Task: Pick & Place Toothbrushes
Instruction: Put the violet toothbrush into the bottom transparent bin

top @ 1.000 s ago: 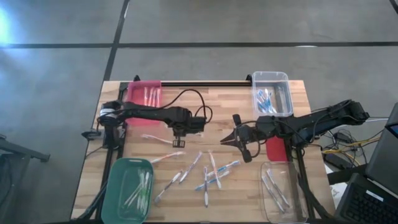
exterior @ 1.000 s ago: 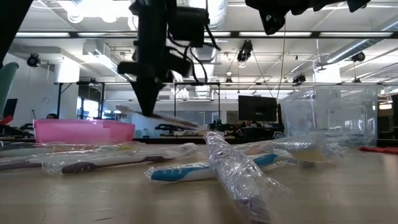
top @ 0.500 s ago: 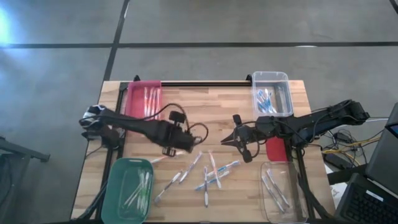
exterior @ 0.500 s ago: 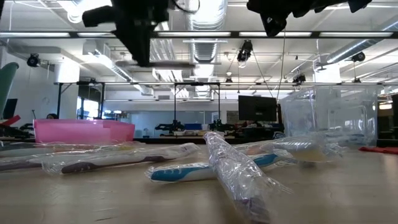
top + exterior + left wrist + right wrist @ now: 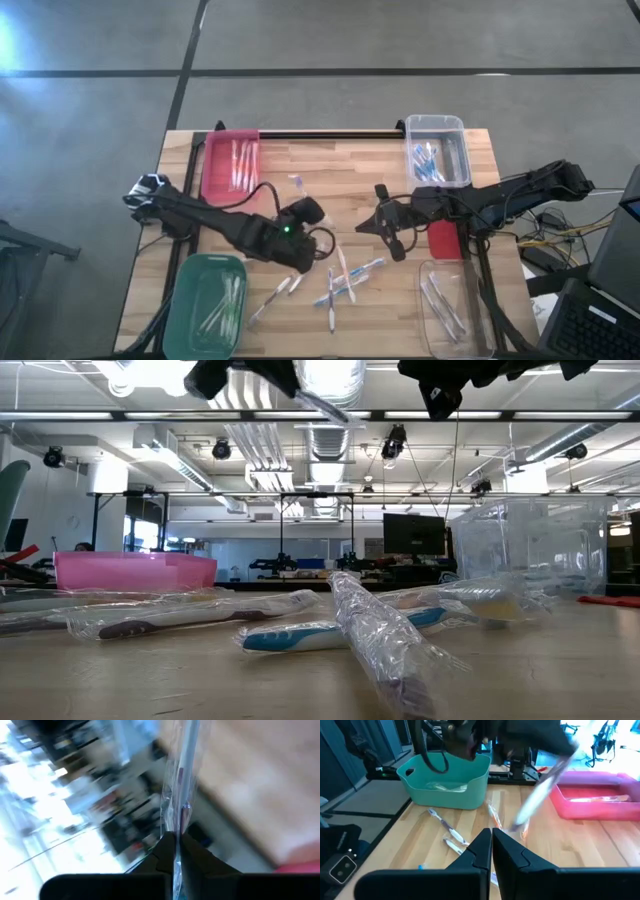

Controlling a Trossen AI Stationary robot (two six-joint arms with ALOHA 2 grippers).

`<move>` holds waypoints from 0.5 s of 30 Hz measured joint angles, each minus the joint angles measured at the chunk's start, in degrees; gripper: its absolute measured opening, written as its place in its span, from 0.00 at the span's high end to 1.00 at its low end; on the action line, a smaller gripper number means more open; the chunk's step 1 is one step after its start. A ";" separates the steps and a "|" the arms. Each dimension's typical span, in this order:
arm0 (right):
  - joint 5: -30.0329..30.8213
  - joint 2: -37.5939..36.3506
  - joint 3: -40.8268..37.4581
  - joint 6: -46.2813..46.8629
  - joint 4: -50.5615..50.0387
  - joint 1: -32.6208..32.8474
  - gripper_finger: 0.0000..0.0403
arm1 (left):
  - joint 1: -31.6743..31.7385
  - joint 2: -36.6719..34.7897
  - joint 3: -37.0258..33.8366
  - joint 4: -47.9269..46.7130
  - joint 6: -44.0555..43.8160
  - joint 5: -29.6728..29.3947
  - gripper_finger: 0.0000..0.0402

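Note:
My left gripper hangs above the table's middle, shut on a toothbrush in a clear wrapper. The toothbrush sticks out past the fingertips and also shows in the left wrist view, the low view and the right wrist view. Several more wrapped toothbrushes lie flat on the wood near the front. My right gripper waits shut at mid-right, above the table, with nothing in it. My left gripper pinches the wrapped toothbrush between its two fingers near one end. The rest of it runs on past the fingertips, roughly in line with the fingers. The toothbrush is lifted clear of the table and slants in the air.
A pink bin stands at the far left and a green bin at the near left. Two clear bins stand at the far right and the near right. All hold toothbrushes. A red object lies by the right arm.
My left gripper has risen from the table with the toothbrush it was on, rolling its wrist as it went. The toothbrush, which lay flat left of centre, is now lifted clear and pointing away from the arm.

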 joint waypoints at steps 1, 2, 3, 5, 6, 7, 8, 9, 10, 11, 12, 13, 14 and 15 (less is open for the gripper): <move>0.00 0.00 0.00 0.19 0.00 0.00 0.98 | 0.02 0.00 0.00 2.22 3.28 -2.35 0.96; 0.00 0.00 0.00 0.29 0.00 0.00 0.98 | 0.13 0.00 0.00 4.38 7.02 -4.35 0.96; 0.00 0.15 0.00 0.33 0.12 0.00 0.98 | 0.21 0.00 -0.02 6.58 10.94 -5.73 0.96; 0.00 0.35 0.00 0.33 0.35 0.00 0.98 | 0.31 0.00 -0.02 11.23 19.50 -6.18 0.96; 0.00 0.35 -0.01 0.32 0.36 0.00 0.98 | 0.31 0.00 -0.02 13.28 24.14 -6.10 0.96; 0.00 0.35 0.00 0.31 0.41 -0.01 0.98 | 0.31 0.02 -0.02 15.35 28.55 -6.06 0.96; 0.00 0.33 0.00 0.31 0.51 -0.02 0.98 | 0.31 0.02 -0.02 17.05 32.59 -6.02 0.96; 0.00 0.33 0.00 0.31 0.58 -0.02 0.98 | 0.31 0.02 -0.02 18.21 36.56 -5.95 0.96; 0.00 0.33 0.00 0.31 0.69 -0.01 0.98 | 0.31 0.02 -0.02 18.99 39.56 -5.40 0.96; 0.00 0.35 0.00 0.30 1.22 0.00 0.98 | 0.31 0.02 -0.02 19.27 42.03 -4.30 0.96; 0.00 0.37 -0.01 0.15 2.22 -0.02 0.98 | 0.31 0.02 -0.02 19.31 44.31 -3.11 0.96; 0.00 0.58 -0.02 0.14 3.40 0.00 0.98 | 0.31 0.04 -0.02 19.32 46.65 -2.44 0.96; 0.00 0.91 0.00 0.21 4.72 -0.02 0.98 | 0.31 0.07 -0.02 19.32 48.77 -2.12 0.96; 0.00 1.42 -0.02 0.46 5.64 -0.01 0.98 | 0.31 0.07 -0.02 19.35 50.78 -2.02 0.96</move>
